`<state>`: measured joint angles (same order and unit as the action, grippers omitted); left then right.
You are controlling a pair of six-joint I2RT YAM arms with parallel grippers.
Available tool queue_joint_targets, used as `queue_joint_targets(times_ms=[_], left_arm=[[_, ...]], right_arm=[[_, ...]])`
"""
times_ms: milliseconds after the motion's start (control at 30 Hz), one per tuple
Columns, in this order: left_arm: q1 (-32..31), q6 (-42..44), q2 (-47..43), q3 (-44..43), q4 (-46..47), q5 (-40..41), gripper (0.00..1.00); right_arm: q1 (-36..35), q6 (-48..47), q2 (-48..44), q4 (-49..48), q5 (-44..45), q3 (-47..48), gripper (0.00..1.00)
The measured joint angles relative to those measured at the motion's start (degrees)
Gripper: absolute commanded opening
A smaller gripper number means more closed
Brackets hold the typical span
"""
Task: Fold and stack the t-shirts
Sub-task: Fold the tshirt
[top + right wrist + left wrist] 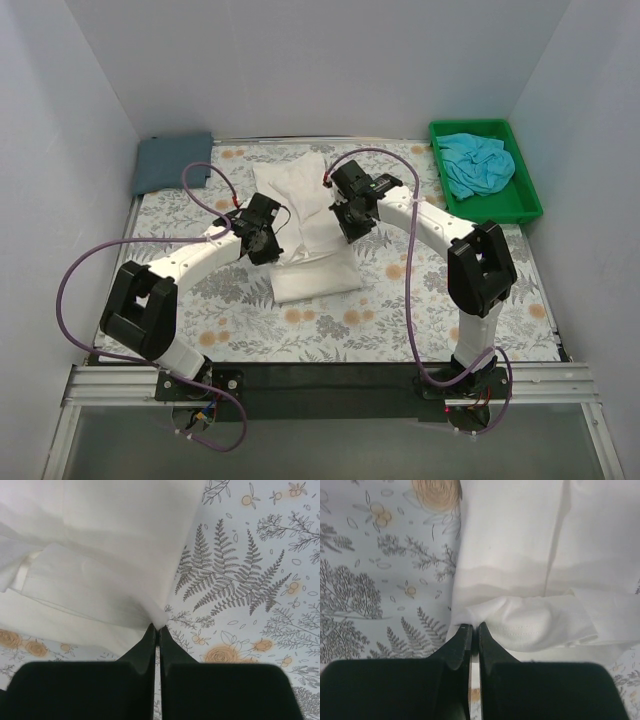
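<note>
The cream-white t-shirt lies partly folded in the middle of the table; its print is hidden. My left gripper is shut on its left edge, and the cloth bunches at the tips in the left wrist view. My right gripper is shut on its right edge, pulling the cloth into a peak. The slate blue-grey t-shirt lies folded at the far left corner. The turquoise t-shirt is crumpled in the green tray at the far right.
The floral table cover spans the table. White walls close in the left, back and right sides. A black rail with both arm bases runs along the near edge.
</note>
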<state>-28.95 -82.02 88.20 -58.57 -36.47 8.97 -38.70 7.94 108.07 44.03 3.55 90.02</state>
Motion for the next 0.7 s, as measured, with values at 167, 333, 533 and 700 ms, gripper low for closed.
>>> queue_joint_targets(times_ms=[167,333,533,700], left_arm=[[0.92,2.75,1.42,-0.02,6.56,3.06,0.00],[1.68,4.28,3.89,-0.02,11.02,5.01,0.00],[2.47,5.29,5.33,0.00,15.08,6.36,0.00],[2.78,5.62,6.27,0.04,17.31,7.15,0.00]], right_arm=[[1.07,-1.33,0.44,-4.13,0.81,-0.13,0.01],[1.97,-2.16,0.44,-9.16,0.79,-1.95,0.01],[2.32,-2.60,0.81,-13.07,0.55,-2.86,0.01],[2.32,-2.67,1.95,-15.52,0.39,-2.86,0.01]])
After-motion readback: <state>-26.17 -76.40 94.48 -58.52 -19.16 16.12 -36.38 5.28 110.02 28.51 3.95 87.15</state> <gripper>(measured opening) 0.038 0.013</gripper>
